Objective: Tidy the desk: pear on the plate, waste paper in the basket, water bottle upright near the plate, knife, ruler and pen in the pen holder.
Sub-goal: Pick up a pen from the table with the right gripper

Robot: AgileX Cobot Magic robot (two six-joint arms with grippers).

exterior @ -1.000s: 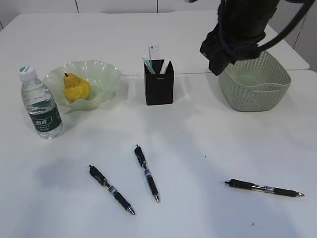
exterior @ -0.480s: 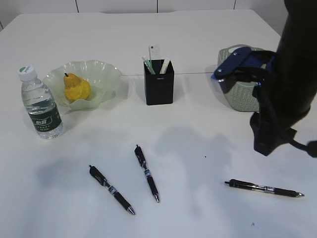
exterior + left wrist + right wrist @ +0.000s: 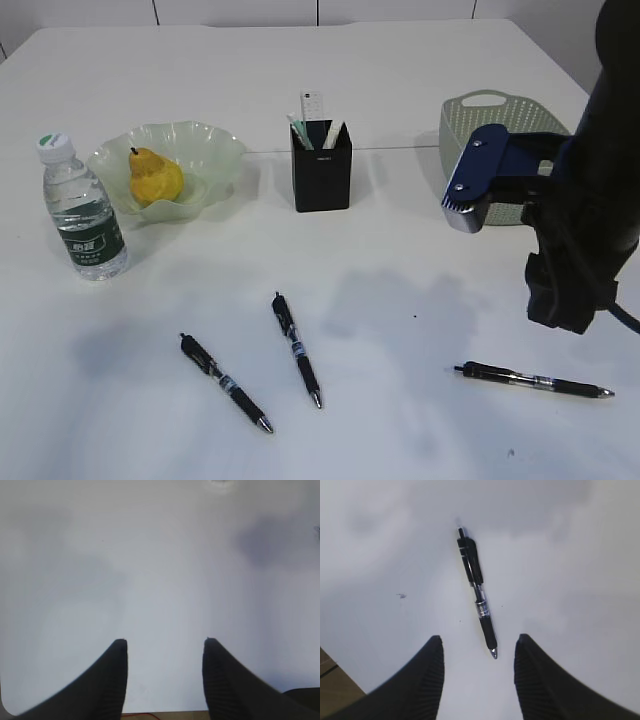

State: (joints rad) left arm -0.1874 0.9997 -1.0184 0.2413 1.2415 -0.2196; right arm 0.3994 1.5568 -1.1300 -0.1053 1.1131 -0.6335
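The pear (image 3: 154, 178) already sits in the plate (image 3: 215, 150), and the bottle (image 3: 83, 212) stands upright just beside the plate, so those parts of the tidying look done. The pen holder (image 3: 321, 172) stands behind the middle of the desk (image 3: 400, 80) with a ruler (image 3: 311, 104) and other sticks poking from its top. The basket (image 3: 492, 125) waits at the right rear; whether any paper lies inside cannot be told.

Three pens are left on the desk: two near the front centre (image 3: 297, 348) (image 3: 224, 382) and one at the right front (image 3: 535, 380). The right gripper (image 3: 479, 652) hangs above that right pen (image 3: 477, 592), jaws open and empty, with the pen's tip lying in the gap between them, which suggests an approach lined up for a pick. The left gripper (image 3: 165, 647) hovers over bare desk, jaws open and empty, probably parked clear of the work.
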